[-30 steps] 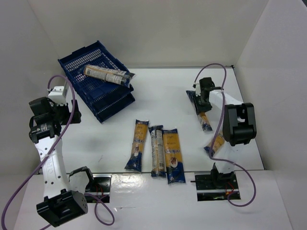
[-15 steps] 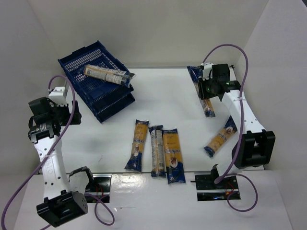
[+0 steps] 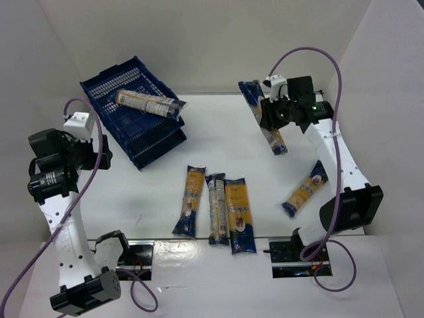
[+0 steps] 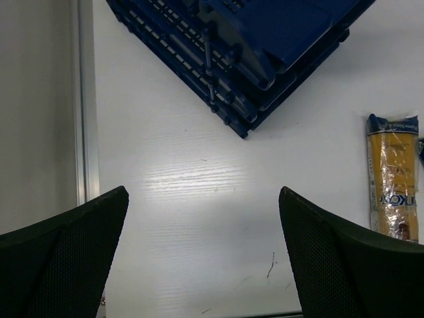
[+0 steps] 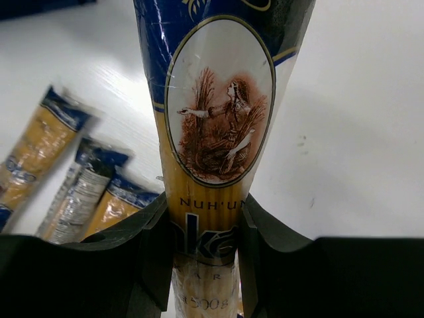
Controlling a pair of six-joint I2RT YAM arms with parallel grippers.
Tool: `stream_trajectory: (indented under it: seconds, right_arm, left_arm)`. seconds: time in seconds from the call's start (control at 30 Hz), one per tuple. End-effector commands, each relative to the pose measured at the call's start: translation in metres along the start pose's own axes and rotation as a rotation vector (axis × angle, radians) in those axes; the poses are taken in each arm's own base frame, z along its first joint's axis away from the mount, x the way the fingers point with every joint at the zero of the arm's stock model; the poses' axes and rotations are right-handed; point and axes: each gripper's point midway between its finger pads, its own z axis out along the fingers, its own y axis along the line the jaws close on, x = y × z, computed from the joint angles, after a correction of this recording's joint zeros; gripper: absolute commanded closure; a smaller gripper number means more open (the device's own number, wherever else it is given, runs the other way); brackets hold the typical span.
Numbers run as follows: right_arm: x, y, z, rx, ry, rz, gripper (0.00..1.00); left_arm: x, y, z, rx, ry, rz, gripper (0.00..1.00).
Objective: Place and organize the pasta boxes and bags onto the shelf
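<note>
The right gripper (image 5: 202,232) squeezes a pasta packet (image 5: 212,119) tight and holds it up over the table (image 3: 218,139) — well apart from the blue crates (image 3: 132,132). A second packet (image 3: 149,103) lies on the top crate. The left gripper (image 4: 205,265) is spread wide, holding nothing — near the crates' corner

Bare table (image 3: 218,142) is shown right of the shelf (image 3: 132,132), as far as the raised packet (image 3: 276,141) clamped in the right gripper (image 5: 203,225); the shelf's top crate is partly occupied by one packet (image 3: 149,103) laid across its far-right part, the remainder being free; nearer than the shelf a row of three packets (image 3: 215,209) is laid; a single packet (image 3: 303,192) lies far to its right; bare table by the shelf's near corner is seen beneath the spread left gripper (image 4: 204,218).
</note>
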Motion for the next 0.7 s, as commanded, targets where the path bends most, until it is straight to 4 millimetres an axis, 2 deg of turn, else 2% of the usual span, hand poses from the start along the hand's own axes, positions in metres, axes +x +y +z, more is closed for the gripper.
stream_trajectory:
  seconds: [0.0, 0.1, 0.23, 0.3, 0.37, 0.4, 0.47, 0.5, 0.57, 0.6, 0.67]
  right_arm:
    - [-0.080, 0.021, -0.038, -0.072, -0.252, -0.089, 1.00]
    - [-0.096, 0.030, -0.046, -0.120, -0.302, -0.093, 1.00]
    - [-0.113, 0.044, -0.045, -0.218, -0.330, -0.092, 1.00]
    - [-0.120, 0.048, -0.042, -0.254, -0.336, -0.089, 1.00]
    - [-0.131, 0.060, -0.046, -0.311, -0.360, -0.103, 1.00]
    - [-0.132, 0.062, -0.041, -0.335, -0.357, -0.104, 1.00]
    - [-0.143, 0.078, -0.048, -0.415, -0.384, -0.122, 1.00]
    - [-0.144, 0.080, -0.041, -0.446, -0.373, -0.110, 1.00]
    - [-0.150, 0.094, -0.047, -0.540, -0.384, -0.107, 1.00]
    - [-0.151, 0.096, -0.040, -0.573, -0.376, -0.099, 1.00]
    - [-0.157, 0.106, -0.047, -0.651, -0.388, -0.104, 1.00]
  left_arm:
    - [-0.011, -0.010, -0.006, 0.057, -0.017, 0.034, 0.00]
    - [-0.009, -0.017, -0.004, 0.100, 0.003, 0.010, 0.00]
    - [-0.014, -0.024, -0.005, 0.148, 0.008, -0.009, 0.00]
    - [-0.015, -0.026, 0.001, 0.173, 0.021, -0.013, 0.00]
    - [-0.019, -0.028, 0.003, 0.197, 0.024, -0.018, 0.00]
    - [-0.021, -0.031, 0.000, 0.209, 0.020, -0.019, 0.00]
    - [-0.024, -0.034, 0.006, 0.250, 0.024, -0.029, 0.00]
    - [-0.026, -0.037, 0.005, 0.269, 0.025, -0.033, 0.00]
    - [-0.027, -0.044, 0.007, 0.324, 0.031, -0.049, 0.00]
    - [-0.032, -0.047, 0.005, 0.339, 0.018, -0.045, 0.00]
    - [-0.030, -0.053, 0.008, 0.389, 0.037, -0.068, 0.00]
